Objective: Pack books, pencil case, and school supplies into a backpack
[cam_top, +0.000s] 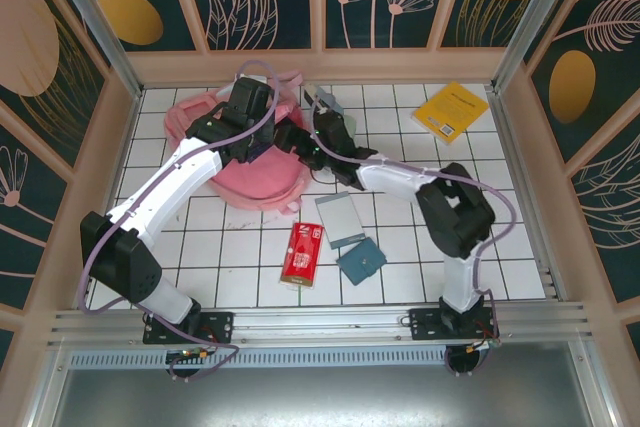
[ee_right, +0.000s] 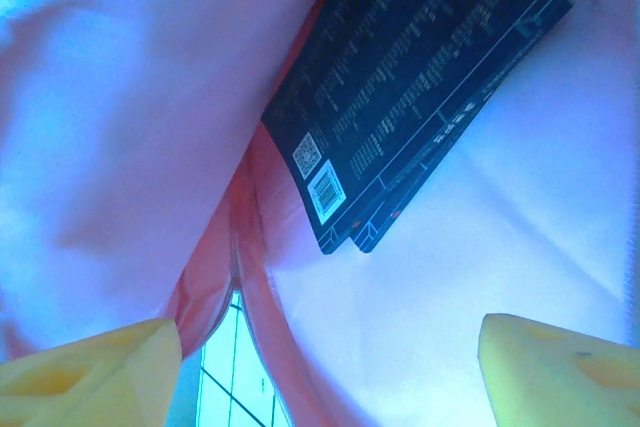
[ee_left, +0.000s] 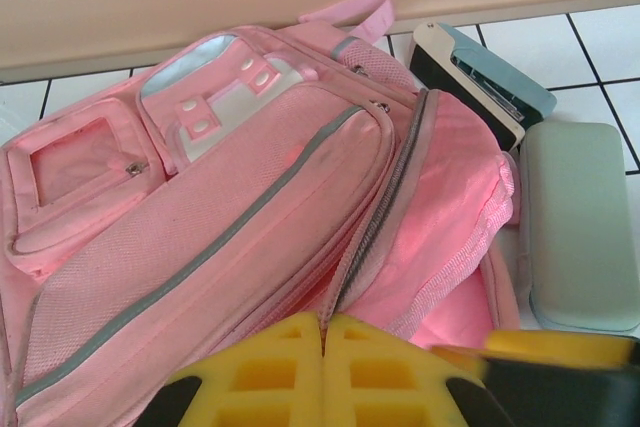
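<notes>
Your right claw (ee_right: pixel 325 375) stands wide, both yellow fingers far apart with nothing between them, and it sits inside the mouth of the backpack (ee_right: pixel 120 97). Just ahead of it, two navy books (ee_right: pixel 430 77) lie stacked flat against the pink lining, barcode corner toward you, the lower one peeking out slightly from under the upper. Between the folds of fabric below them you can see a slit of the tiled table (ee_right: pixel 235 372). Your left claw (ee_left: pixel 322 367) has its pads pressed together right where the backpack's grey zipper edge runs down to them; you cannot tell whether fabric is caught between them. From that wrist the bag lies front-up, its pockets and pale reflective strip facing the camera and its main compartment gaping on the right side. Against that open side leans the stapler (ee_left: pixel 480 77), touching the pink fabric, and just below it the pencil case (ee_left: pixel 580 227) lies flat on the tiles beside the bag. From above, outside the bag, the silver-grey pad (cam_top: pixel 340 217), the red packet (cam_top: pixel 301 252) and the teal square (cam_top: pixel 361 260) sit close together near the table's middle, and the yellow book (cam_top: pixel 452 110) lies well apart at the far right.
</notes>
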